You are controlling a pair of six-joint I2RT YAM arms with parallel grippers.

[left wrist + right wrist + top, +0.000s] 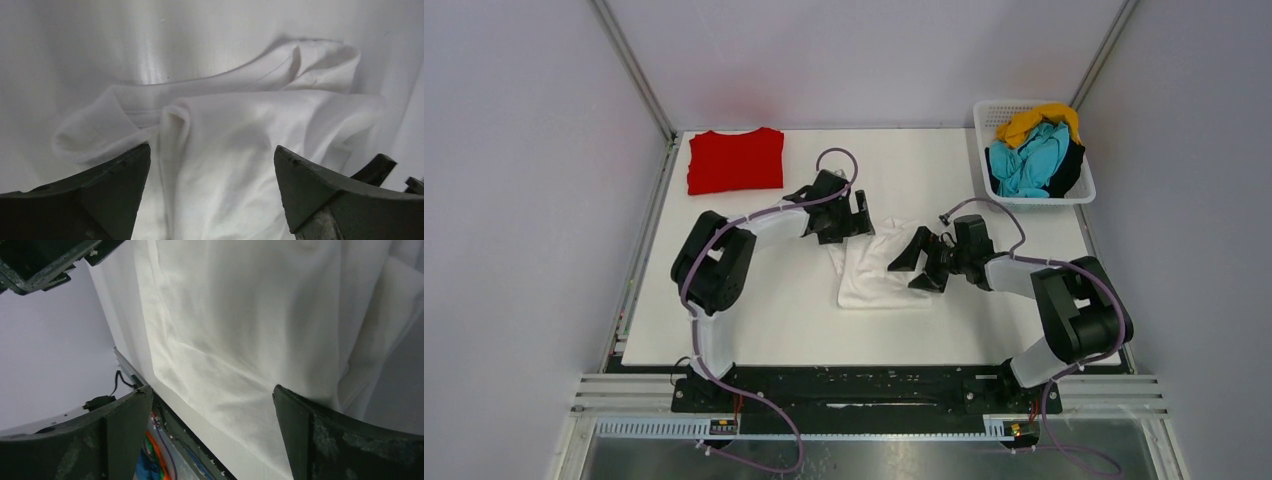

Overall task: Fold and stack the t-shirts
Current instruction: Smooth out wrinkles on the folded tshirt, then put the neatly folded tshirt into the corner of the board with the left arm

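A white t-shirt (pixel 876 275) lies partly folded and rumpled in the middle of the table. It also shows in the left wrist view (pixel 240 125) and the right wrist view (pixel 240 315). My left gripper (pixel 860 214) is open and empty just above the shirt's far edge, with cloth between its jaws (pixel 212 150). My right gripper (pixel 913 267) is open and empty over the shirt's right side, low above the cloth (pixel 212 390). A bright red t-shirt (pixel 735 160) lies folded flat at the far left. Yellow (pixel 1032 122), teal (pixel 1024 162) and black (pixel 1073 165) shirts lie bunched in the basket.
The white lattice basket (pixel 1040 198) stands at the far right corner of the white table (pixel 764 310). Grey walls and metal frame posts enclose the table. The arm bases sit on a black rail at the near edge.
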